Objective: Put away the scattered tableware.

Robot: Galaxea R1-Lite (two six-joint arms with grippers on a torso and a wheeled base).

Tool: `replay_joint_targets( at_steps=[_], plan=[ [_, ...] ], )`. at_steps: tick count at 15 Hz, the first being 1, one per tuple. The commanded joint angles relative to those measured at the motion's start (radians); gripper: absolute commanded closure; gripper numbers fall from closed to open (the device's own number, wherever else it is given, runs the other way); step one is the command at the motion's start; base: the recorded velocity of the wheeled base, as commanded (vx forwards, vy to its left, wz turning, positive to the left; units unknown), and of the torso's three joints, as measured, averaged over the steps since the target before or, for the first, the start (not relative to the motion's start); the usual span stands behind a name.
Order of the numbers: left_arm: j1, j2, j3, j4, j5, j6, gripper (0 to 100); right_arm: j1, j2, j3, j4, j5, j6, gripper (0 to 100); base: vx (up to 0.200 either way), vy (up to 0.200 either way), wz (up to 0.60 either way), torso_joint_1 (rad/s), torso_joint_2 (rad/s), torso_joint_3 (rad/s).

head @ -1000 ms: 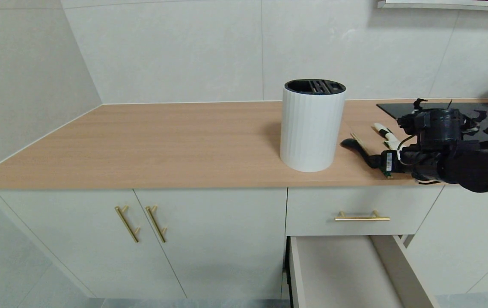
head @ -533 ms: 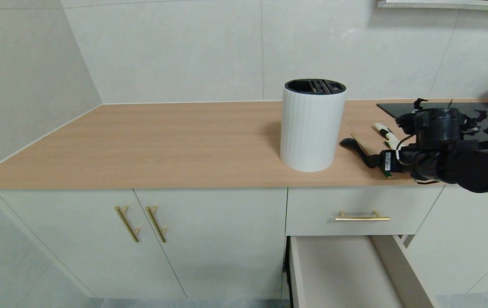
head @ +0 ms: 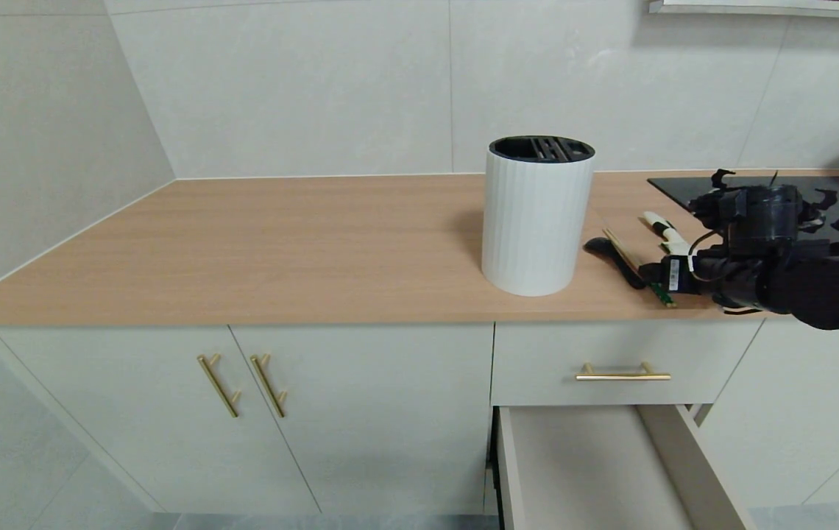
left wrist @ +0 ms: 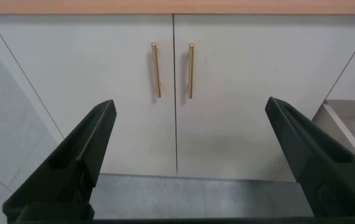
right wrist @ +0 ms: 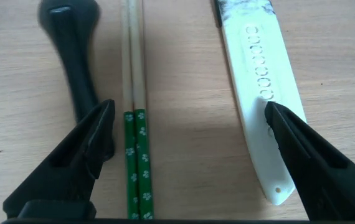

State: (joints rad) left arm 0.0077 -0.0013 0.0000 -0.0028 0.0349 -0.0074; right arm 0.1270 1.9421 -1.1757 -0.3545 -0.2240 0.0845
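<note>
Our right arm [head: 828,291] wears a glossy black, rounded shell. On its wrist sits a black cylindrical housing [head: 765,210], with thin black cables [head: 693,249] looping off it. A white printed label [head: 673,274] marks the right gripper [right wrist: 188,112]. It and the left gripper [left wrist: 190,109] have matte black, wedge-shaped fingers [left wrist: 71,168].

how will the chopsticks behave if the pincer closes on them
Probably stiff and light: the chopsticks are two thin sticks. Lying side by side on the smooth counter, they may roll or split apart, so one could slip from the right pincer.
</note>
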Motion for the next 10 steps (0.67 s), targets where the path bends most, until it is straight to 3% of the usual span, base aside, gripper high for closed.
replay_joint_targets(
  at_steps=[1, 10],
  plan=[
    [0.002, 0.001, 0.000, 0.000, 0.000, 0.000, 0, 0.000, 0.009, -0.001, -0.001, 0.000, 0.000, 0, 0.000, 0.000, 0.00, 0.000, 0.00, 0.000],
    [0.000, 0.001, 0.000, 0.000, 0.000, 0.000, 0, 0.022, 0.021, 0.011, -0.001, 0.000, -0.002, 0, 0.000, 0.000, 0.00, 0.000, 0.00, 0.000]
  ],
)
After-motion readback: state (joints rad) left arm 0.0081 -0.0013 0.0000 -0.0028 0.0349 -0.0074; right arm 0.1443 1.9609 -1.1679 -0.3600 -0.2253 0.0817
